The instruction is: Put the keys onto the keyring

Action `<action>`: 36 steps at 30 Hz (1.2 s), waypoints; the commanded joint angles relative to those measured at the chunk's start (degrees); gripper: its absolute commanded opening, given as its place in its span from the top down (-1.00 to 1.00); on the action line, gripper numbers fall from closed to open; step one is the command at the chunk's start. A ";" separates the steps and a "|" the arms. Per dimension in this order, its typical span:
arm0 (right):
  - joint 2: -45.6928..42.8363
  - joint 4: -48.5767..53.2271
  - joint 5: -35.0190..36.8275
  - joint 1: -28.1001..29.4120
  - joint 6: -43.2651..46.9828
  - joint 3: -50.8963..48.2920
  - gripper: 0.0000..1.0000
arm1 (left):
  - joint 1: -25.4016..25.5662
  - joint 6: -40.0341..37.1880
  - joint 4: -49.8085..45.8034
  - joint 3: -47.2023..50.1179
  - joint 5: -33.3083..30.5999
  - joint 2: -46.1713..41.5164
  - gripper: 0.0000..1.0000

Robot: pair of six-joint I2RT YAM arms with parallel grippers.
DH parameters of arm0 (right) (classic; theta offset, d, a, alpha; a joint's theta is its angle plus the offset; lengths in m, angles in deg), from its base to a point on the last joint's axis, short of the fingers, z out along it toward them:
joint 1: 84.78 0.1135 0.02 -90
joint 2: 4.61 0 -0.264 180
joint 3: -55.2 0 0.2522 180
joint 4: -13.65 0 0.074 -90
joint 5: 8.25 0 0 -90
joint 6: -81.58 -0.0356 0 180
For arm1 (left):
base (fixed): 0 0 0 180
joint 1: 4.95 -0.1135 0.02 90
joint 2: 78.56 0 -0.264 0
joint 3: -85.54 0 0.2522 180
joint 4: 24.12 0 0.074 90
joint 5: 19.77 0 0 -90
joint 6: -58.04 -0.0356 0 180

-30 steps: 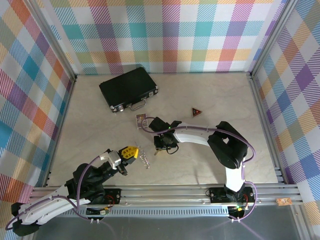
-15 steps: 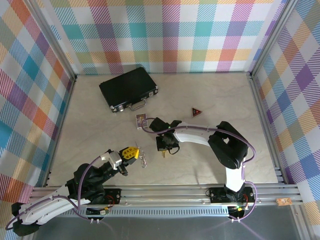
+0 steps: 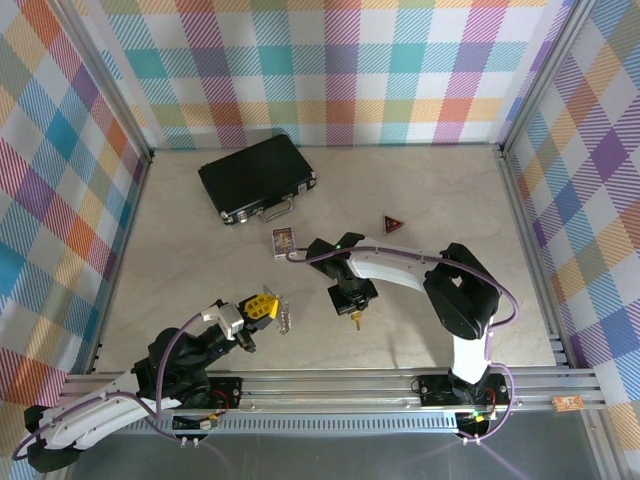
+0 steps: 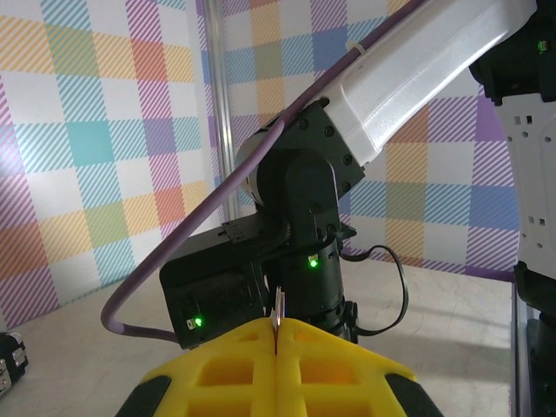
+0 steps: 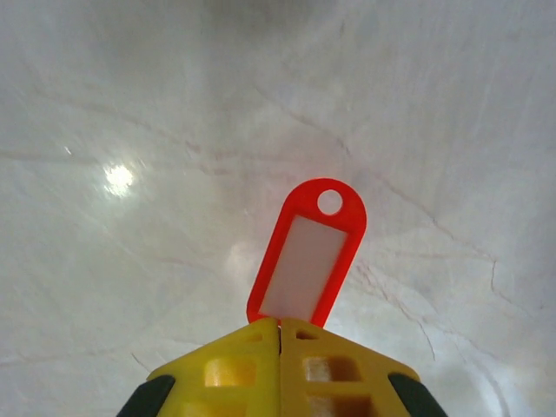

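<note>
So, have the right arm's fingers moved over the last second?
Yes. In the top view the right fingers have shifted right and toward the near edge, farther from the black case.

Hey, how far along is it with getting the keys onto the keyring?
Done: both pickups. The right gripper is shut on the red-tagged key, and the left gripper is shut on a thin edge of the keyring. In hand: seemingly lining them up, as in the top view the two grippers are apart. Left: threading the key onto the ring, which is not yet begun.
</note>
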 commanded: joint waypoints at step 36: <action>-6.40 -2.43 -8.23 -1.42 -5.58 -9.38 0.37 | 0.26 1.74 7.35 1.84 2.19 0.45 1.00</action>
